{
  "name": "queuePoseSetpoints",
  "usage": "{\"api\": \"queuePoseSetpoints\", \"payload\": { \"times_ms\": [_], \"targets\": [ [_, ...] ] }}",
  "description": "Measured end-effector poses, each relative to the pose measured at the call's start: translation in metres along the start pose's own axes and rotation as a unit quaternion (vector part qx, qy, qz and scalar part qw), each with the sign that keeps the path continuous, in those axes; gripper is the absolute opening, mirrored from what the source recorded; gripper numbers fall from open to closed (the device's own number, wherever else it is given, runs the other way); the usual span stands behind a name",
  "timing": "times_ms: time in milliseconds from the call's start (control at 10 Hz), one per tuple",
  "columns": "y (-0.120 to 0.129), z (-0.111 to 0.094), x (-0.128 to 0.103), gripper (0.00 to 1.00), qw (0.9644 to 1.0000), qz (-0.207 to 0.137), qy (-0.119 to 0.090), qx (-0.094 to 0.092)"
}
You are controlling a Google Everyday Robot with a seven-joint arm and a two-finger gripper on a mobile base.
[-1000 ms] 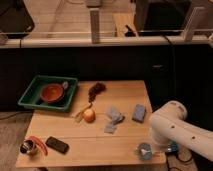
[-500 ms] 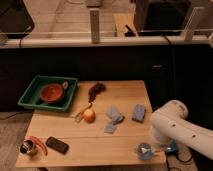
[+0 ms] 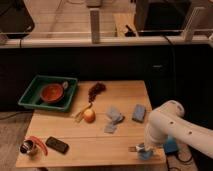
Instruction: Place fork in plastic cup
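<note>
Fork (image 3: 133, 148) perhaps at cup (image 3: 145, 154), under tool (image 3: 143, 146)

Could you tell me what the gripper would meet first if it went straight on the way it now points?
Probably the plastic cup, directly below the gripper at the front edge of the table; depth is unclear.

This looks like a robot test lab. A white robot arm (image 3: 170, 120) at lower right holds its gripper (image 3: 141, 148) at the near right edge of a wooden table (image 3: 100, 142). Grey carpet (image 3: 12, 135) lies at left, and a pale ledge (image 3: 60, 42) crosses the top.
</note>
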Motion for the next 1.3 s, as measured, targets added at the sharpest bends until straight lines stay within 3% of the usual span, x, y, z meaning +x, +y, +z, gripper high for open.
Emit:
{"api": "queuePoseSetpoints", "payload": {
  "times_ms": [200,700,900,1300],
  "targets": [
    [0.0,0.007,0.001,0.31,1.0,0.005,-0.008,-0.003],
    [0.004,0.003,0.001,0.77,1.0,0.0,-0.003,-0.003],
    [0.014,-0.002,0.0,0.8,0.9999,-0.004,0.002,0.01],
    [0.016,-0.004,-0.002,0.8,0.9997,-0.016,-0.002,0.019]
  ]
}}
